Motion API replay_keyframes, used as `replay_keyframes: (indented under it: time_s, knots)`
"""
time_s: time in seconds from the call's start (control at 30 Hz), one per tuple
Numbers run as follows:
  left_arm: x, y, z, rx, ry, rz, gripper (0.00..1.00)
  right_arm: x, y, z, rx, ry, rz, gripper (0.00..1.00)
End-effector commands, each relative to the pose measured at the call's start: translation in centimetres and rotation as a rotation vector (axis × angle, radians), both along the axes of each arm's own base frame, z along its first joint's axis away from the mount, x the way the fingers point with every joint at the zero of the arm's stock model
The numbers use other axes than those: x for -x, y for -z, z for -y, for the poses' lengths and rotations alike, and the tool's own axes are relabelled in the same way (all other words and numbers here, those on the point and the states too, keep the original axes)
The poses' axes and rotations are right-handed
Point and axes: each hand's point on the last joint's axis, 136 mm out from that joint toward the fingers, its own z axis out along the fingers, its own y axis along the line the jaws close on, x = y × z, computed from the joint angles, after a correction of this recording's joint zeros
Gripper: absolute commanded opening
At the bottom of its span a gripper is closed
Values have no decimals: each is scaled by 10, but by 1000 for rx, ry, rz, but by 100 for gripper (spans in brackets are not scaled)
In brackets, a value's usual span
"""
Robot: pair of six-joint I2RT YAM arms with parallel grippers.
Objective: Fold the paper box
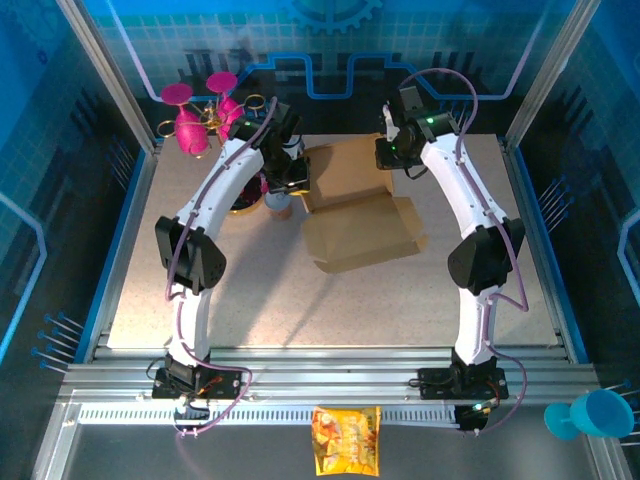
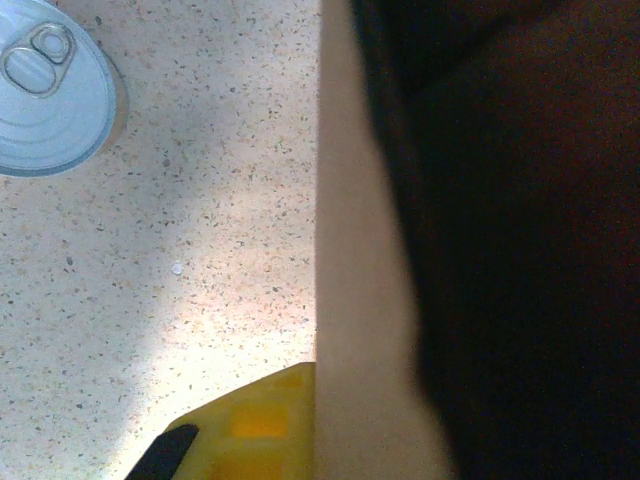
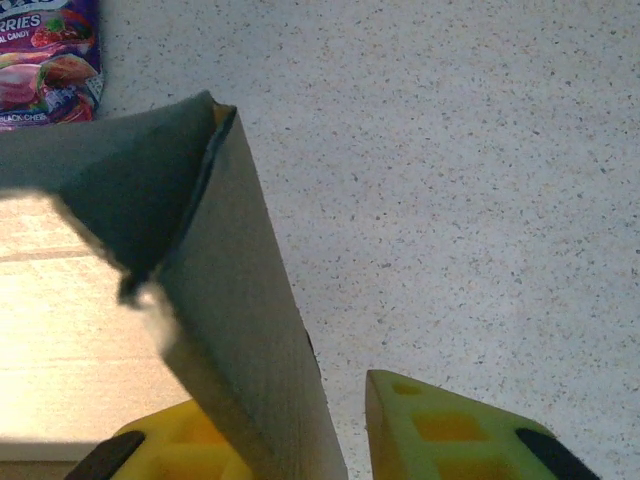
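Right gripper (image 3: 290, 400) is spread apart around the paper box (image 3: 240, 330) wall standing between its fingers. Left gripper (image 1: 292, 185): I cannot tell. This looks like the wall-raising step; next, pinch and fold inward.

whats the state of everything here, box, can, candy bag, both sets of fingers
box: partly folded, some flaps raised, not closed
can: upright, sealed, pull tab flat
candy bag: lying flat
right fingers: open, one each side of a raised box flap
left fingers: one beside a box wall, the other hidden, open or shut unclear
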Motion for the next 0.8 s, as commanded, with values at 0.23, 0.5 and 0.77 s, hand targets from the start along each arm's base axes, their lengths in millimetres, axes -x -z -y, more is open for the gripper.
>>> replay_keyframes:
  time_s: [0.23,0.5,0.77]
  knots:
    - [3,-4,-7,17,-31,-40,0,-8,3,-1,6,-12,0,31]
    - [2,-5,-9,21,-39,-42,0,-10,7,1,169,14,36,1]
    - [-1,-6,-17,-1,-62,-32,0,1,11,34,471,106,6,0]
